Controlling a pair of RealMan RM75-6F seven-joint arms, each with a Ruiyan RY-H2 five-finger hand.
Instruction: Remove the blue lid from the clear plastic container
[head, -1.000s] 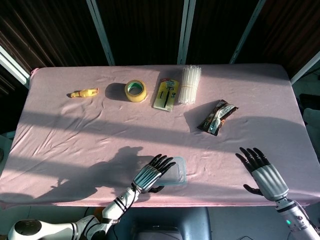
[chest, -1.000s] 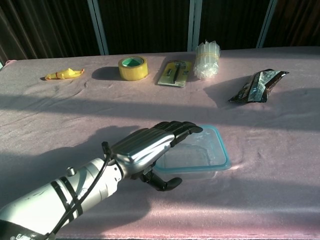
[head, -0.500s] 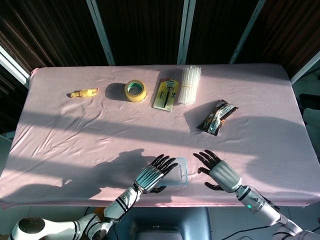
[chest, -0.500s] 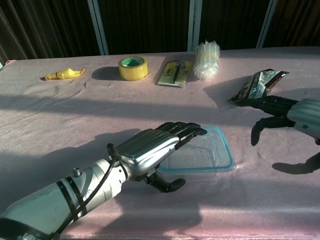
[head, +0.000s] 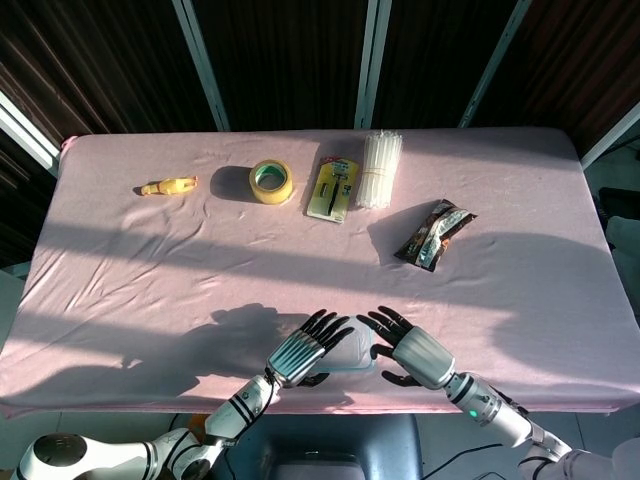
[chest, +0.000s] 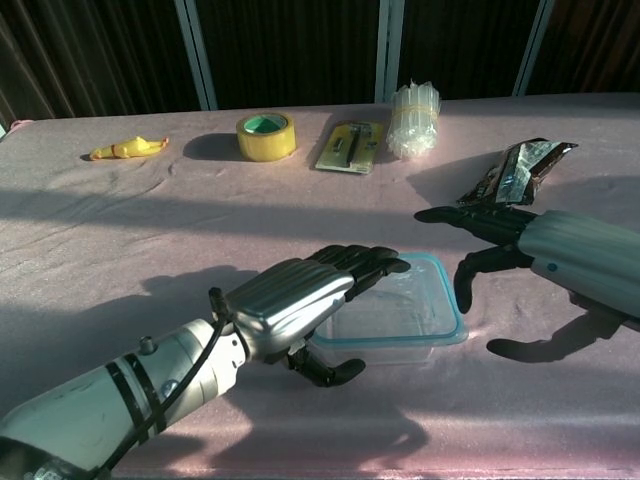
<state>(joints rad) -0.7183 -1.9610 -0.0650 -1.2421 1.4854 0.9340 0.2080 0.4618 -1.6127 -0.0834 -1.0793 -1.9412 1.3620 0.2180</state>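
Steadying the shallow clear plastic container (chest: 385, 320) at the near edge of the pink-clothed table (head: 150, 270), I am laying my left hand (chest: 300, 300) flat across its left half, fingers out over the blue-rimmed lid (chest: 445, 305) and thumb tucked under against the near wall. The lid is sitting fully on, so the real work is not yet begun.

My worry is the container itself: it looks light and thin, and it is sitting close to the table's near edge. If my right hand (chest: 500, 235) pries at the right rim while the left is only resting rather than clamping, the whole box may skid or tip toward me and go over the edge (the cloth is wrinkled and gives little help). A lid that snaps free suddenly could also fling out of loose fingers.

The left hand is grasping the container only loosely, as far as I can judge; the fingers are nearly straight, pressing on top. The right hand is empty and spread wide, hovering just beside the container's right side, fingertips (chest: 432, 214) reaching over the far right corner, thumb hanging down by the right rim. I cannot tell whether it is touching the lid.
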